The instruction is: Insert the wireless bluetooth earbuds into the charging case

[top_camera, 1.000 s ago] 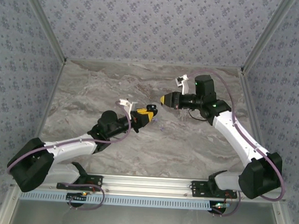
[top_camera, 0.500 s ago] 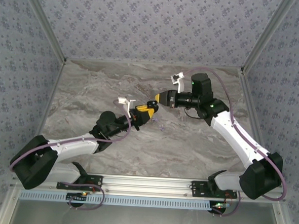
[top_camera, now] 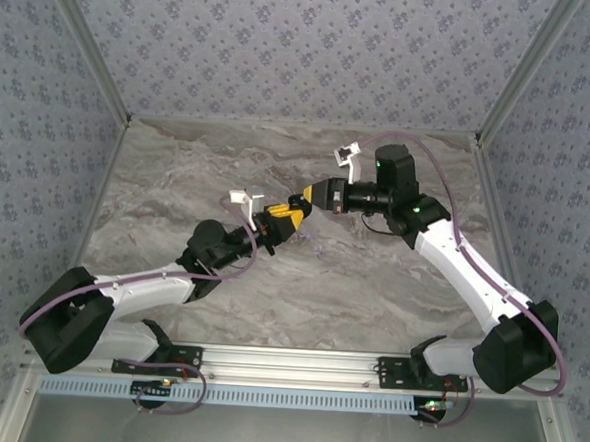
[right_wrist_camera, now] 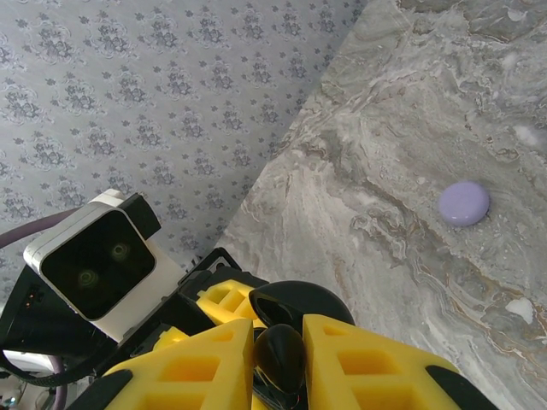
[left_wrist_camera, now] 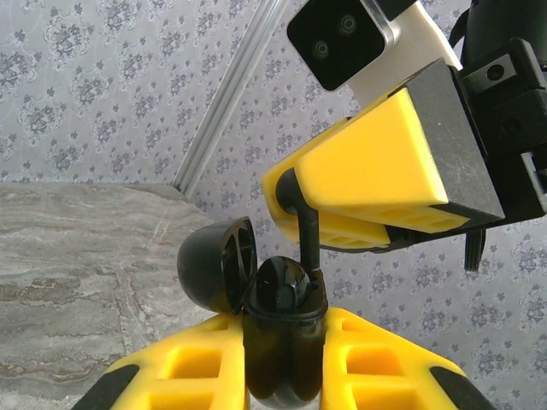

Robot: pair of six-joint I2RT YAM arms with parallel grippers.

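My left gripper (left_wrist_camera: 282, 363) is shut on the black charging case (left_wrist_camera: 282, 376), which it holds upright with its lid (left_wrist_camera: 212, 265) flipped open to the left. One black earbud (left_wrist_camera: 278, 286) sits in the case's mouth. My right gripper (right_wrist_camera: 280, 363) is shut on another black earbud (right_wrist_camera: 280, 350), directly over the case. In the left wrist view that earbud's stem (left_wrist_camera: 306, 235) reaches down from the right gripper's yellow fingers (left_wrist_camera: 376, 171) into the case opening. In the top view the left gripper (top_camera: 285, 218) and right gripper (top_camera: 309, 199) meet tip to tip above the middle of the table.
A pale lilac oval piece (right_wrist_camera: 464, 203) lies on the marble table (right_wrist_camera: 402, 128), with small white bits (right_wrist_camera: 519, 309) near it. Patterned walls (top_camera: 305, 51) close in the back and sides. The left wrist camera (right_wrist_camera: 94, 256) sits close beside the right gripper.
The right gripper has moved left and a little up toward the left gripper. The left gripper has risen slightly with the case. Their tips now meet.
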